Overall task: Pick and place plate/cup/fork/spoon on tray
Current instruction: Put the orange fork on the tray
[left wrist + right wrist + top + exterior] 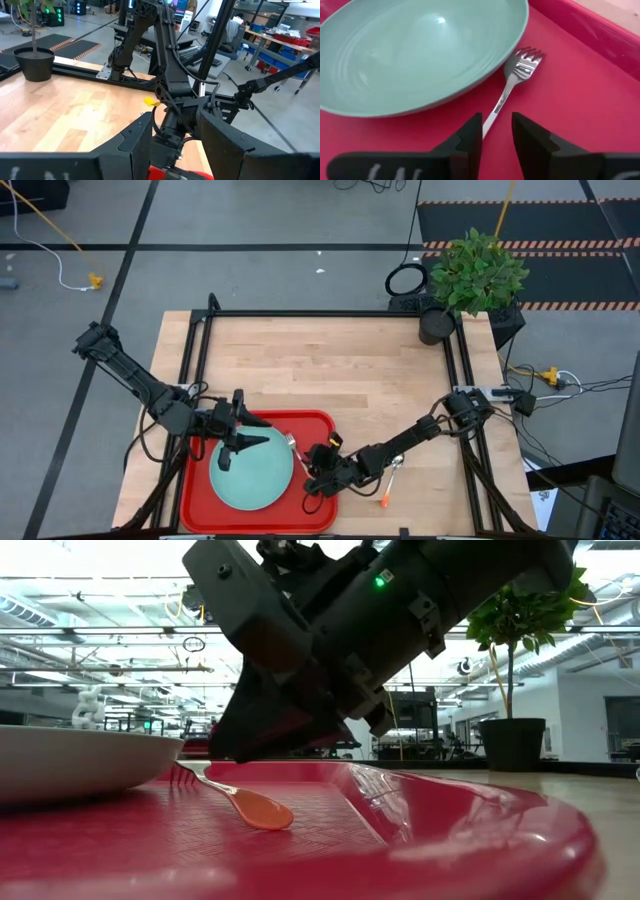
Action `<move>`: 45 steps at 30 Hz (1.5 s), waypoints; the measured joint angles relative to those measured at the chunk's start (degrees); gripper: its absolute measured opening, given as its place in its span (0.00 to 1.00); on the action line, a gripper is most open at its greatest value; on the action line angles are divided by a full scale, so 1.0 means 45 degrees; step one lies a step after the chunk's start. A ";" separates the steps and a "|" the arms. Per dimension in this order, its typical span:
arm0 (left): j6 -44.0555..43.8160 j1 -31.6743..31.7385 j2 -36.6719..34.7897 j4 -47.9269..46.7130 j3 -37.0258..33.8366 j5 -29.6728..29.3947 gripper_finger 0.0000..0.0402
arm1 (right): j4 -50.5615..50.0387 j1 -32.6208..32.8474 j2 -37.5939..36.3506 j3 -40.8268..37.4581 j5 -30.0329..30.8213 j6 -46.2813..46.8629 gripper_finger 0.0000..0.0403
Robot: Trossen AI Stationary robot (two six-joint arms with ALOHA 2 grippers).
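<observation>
The red tray [200,500] lies at the table's near left. The pale teal plate [255,475] rests flat on it. The fork [520,70] lies flat on the tray beside the plate, with its tines next to the plate's rim and its orange handle [255,810] toward the tray's right rim. My right gripper [497,130] stands open low over the fork's metal neck, apart from it in the low view. My left gripper [175,150] hovers open above the plate. The spoon [392,480] lies on the wood right of the tray. The cup is out of view.
A potted plant [470,280] stands at the table's far right corner. Black frame rails [320,313] run along the table's far and side edges. Bare wood [330,370] stretches beyond the tray toward the far edge.
</observation>
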 joint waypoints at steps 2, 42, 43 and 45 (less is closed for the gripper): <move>0.0302 0.0013 0.0002 0.0004 0.0000 0.0000 0.41 | -0.0005 0.0000 0.0005 0.0000 0.0022 -0.0062 0.29; 0.1743 0.0899 0.0005 0.0627 0.0005 -0.0005 0.41 | 0.1253 -0.0007 0.1229 0.0039 0.0927 -0.2078 0.43; 0.1745 0.0899 0.0005 0.0667 0.0002 -0.0005 0.41 | 0.1255 0.0010 0.1234 0.0039 0.0915 -0.2003 0.43; 0.1744 0.0899 0.0005 0.0692 0.0005 -0.0005 0.41 | 0.1237 0.0041 0.1243 0.0039 0.0918 -0.1560 0.41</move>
